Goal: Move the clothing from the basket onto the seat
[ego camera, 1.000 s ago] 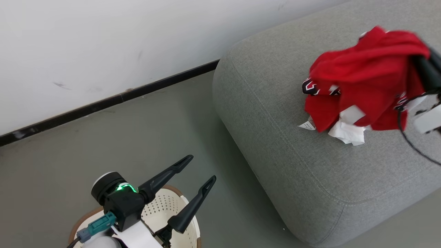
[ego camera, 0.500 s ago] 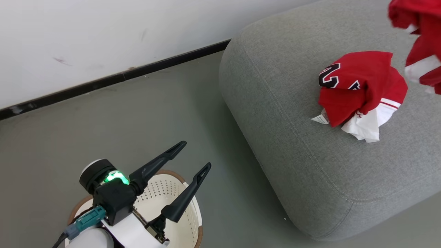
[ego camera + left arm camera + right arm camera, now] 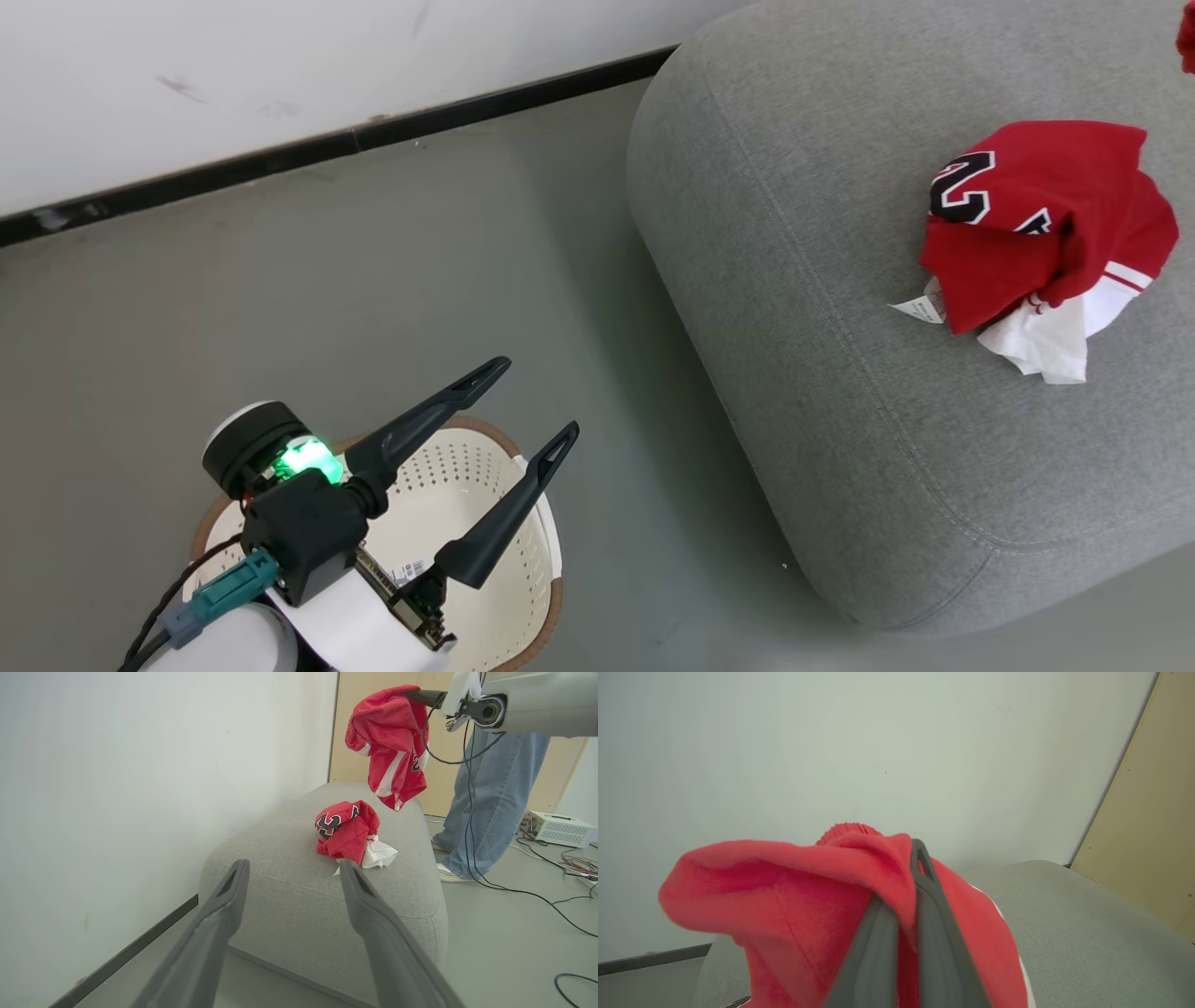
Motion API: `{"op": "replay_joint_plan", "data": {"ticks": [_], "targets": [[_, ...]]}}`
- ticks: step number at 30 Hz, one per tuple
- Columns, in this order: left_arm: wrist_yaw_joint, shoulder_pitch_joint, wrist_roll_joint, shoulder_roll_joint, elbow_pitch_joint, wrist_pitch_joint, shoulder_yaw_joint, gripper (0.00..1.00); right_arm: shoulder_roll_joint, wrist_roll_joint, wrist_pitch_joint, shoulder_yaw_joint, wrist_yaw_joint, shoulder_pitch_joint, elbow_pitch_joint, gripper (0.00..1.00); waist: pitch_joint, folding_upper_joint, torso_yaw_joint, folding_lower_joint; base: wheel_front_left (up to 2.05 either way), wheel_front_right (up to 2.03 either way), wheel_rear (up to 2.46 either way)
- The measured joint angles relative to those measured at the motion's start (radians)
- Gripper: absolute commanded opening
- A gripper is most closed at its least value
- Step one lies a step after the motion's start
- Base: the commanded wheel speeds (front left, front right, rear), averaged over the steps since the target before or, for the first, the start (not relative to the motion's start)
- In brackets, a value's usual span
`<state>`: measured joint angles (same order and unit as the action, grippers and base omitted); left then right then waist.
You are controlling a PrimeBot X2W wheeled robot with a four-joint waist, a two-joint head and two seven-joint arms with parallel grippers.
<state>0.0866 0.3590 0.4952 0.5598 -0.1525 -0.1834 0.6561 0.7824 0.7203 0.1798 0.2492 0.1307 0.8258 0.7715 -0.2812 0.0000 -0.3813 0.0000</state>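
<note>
So you are on the second garment: your right hand is clenched on the red shorts, which hang in the air above the far end of the grey sofa, clear of the cushion. The red jersey lies on the sofa already, crumpled in a heap with a black-and-white numeral facing up, white trim spilling out underneath and a small label poking from one side. Your left hand sits released, fingers spread wide, just over the white basket on the floor. What shows of the basket's inside looks bare, though the arm hides part of it. Next, I'd judge, you lower the shorts onto the cushion beside the jersey and let go; the loose cloth may cling to the fingers, so free it cleanly.
</note>
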Motion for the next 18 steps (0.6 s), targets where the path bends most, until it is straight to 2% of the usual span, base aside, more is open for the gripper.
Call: {"op": "replay_joint_plan", "data": {"ticks": [4, 10, 18], "targets": [[0.0, 0.018, -0.006, 0.003, -0.014, 0.012, -0.001, 1.0, -0.02, -0.007, 0.021, -0.015, 0.0, 0.0, 0.043, 0.0, -0.023, 0.0, 0.013, 0.0, 0.0, 0.0, 0.0], [0.0, 0.04, -0.009, 0.002, -0.023, 0.025, -0.001, 1.0, -0.101, -0.009, 0.039, -0.009, 0.0, -0.005, 0.078, 0.0, -0.056, 0.0, 0.031, 0.0, 0.0, 0.0, 0.0], [0.001, 0.073, -0.016, -0.003, -0.03, 0.031, 0.009, 1.0, -0.171, -0.021, 0.051, -0.005, 0.0, -0.049, 0.133, 0.0, -0.097, 0.0, 0.049, 0.0, 0.0, 0.0, 0.0]]}}
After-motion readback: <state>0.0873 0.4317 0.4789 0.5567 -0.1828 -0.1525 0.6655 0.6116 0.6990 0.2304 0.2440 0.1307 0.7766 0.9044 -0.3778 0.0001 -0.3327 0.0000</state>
